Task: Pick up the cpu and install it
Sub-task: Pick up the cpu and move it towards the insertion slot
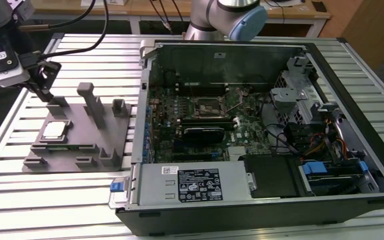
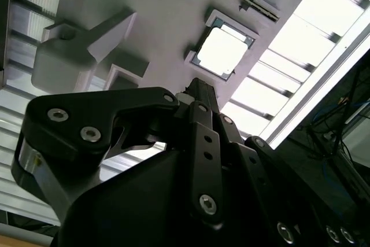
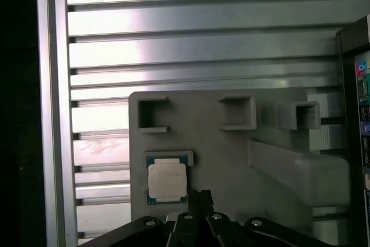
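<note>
We see the cpu (image 1: 54,130), a small square chip with a shiny silver top and pale rim, lying flat in a square recess of the grey holder (image 1: 78,125).

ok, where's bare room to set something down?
Bare: table strip between the grey fixture and the table's near edge, plus slats beyond the fixture. Crowded: the fixture, holding the cpu, tool over its corner; the computer case.
</note>
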